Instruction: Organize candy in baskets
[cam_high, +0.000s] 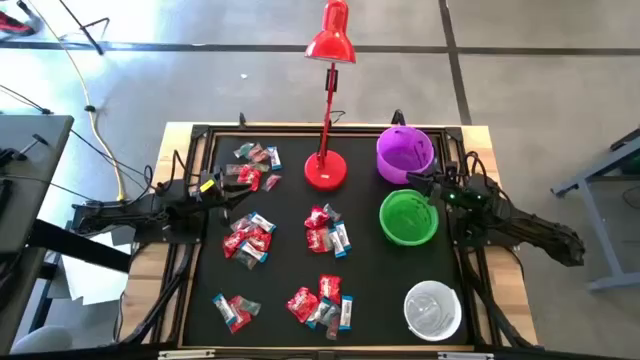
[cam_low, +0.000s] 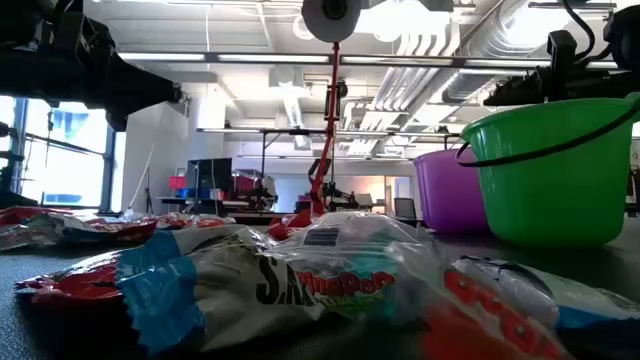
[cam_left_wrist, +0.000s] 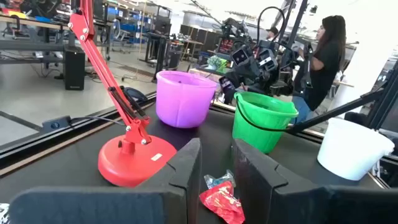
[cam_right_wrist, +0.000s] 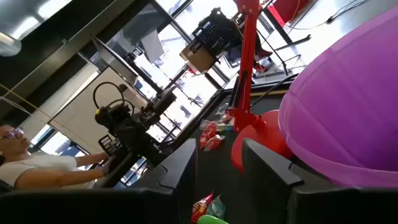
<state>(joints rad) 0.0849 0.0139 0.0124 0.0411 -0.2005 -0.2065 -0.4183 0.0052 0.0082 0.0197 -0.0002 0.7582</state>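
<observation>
Although three baskets stand ready along the desk's (cam_high: 200, 300) right side, purple (cam_high: 404, 152), green (cam_high: 408, 217) and white (cam_high: 432, 309), little sorting appears done: five clusters of candy (cam_high: 247, 239) lie spread on the mat. One red sweet (cam_left_wrist: 222, 200) is seen between the left pincer's (cam_left_wrist: 217, 171) part-open fingers. The right pincer (cam_right_wrist: 219, 163), apparently empty and part-open, hovers between the purple and green baskets.

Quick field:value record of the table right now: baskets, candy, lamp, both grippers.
baskets: purple basket, green basket, white basket, in a row along the right side
basket contents: none visible from above
candy: candy in several loose piles on the black mat
lamp: red lamp, base at mid-rear of the mat
left gripper: left gripper open, low near the left candy piles
right gripper: right gripper open, beside the purple basket, holding nothing
</observation>
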